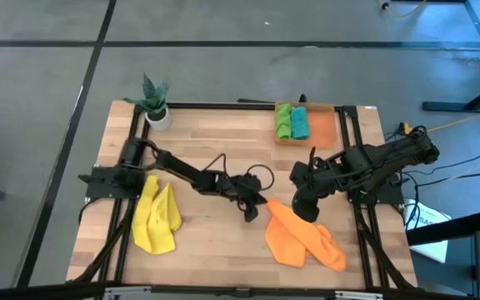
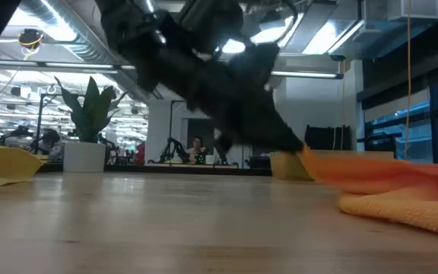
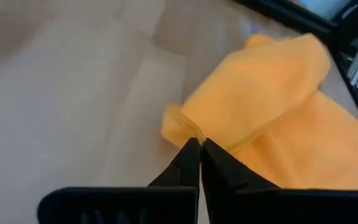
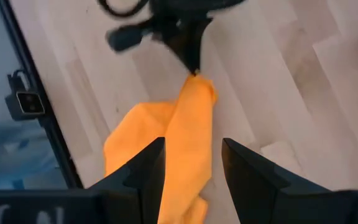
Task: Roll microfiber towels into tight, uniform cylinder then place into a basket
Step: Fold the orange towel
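Left pincer [image 3: 200, 144] pinches tight on a corner of the soft orange cloth [image 1: 302, 237], which lies on the wooden surface [image 1: 215, 233] stretching away toward the right arm, whose pincer [image 4: 191, 158] hangs open above it.

In the low view the left arm [image 2: 204, 84] is a dark blur across the middle; its top is cut by the upper edge, and its fingertips cannot be made out where they meet the orange towel [image 2: 386, 186]. That towel runs off the right edge. The yellow towel [image 2: 2, 164] is cut by the left edge. The basket [image 2: 291, 164] shows only as a sliver behind the arm. In the left wrist view the orange towel runs down behind the gripper, and in the right wrist view its near end is cut by the bottom edge. In the high view the rolled towels [image 1: 292, 122] in the basket are too small to judge for tightness
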Robot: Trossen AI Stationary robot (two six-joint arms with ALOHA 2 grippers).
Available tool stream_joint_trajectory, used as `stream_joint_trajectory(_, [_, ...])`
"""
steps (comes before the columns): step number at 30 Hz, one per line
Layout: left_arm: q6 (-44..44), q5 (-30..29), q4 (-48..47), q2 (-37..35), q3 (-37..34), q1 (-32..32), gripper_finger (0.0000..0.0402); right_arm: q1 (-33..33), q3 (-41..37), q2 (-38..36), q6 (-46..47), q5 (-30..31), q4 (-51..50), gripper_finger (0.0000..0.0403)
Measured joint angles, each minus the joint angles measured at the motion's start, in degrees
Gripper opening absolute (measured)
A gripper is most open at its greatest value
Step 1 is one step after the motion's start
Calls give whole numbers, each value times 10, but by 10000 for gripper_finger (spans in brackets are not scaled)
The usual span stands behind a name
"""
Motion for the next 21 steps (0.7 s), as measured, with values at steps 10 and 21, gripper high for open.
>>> stream_joint_trajectory(10, [5,-10,-202,-166,0,45,0,36,0,1,-66,93,0,159])
stream_joint_trajectory(21, [-29,-58,-251,-319,0,94,0,48,-48,60,-102,346,132,159])
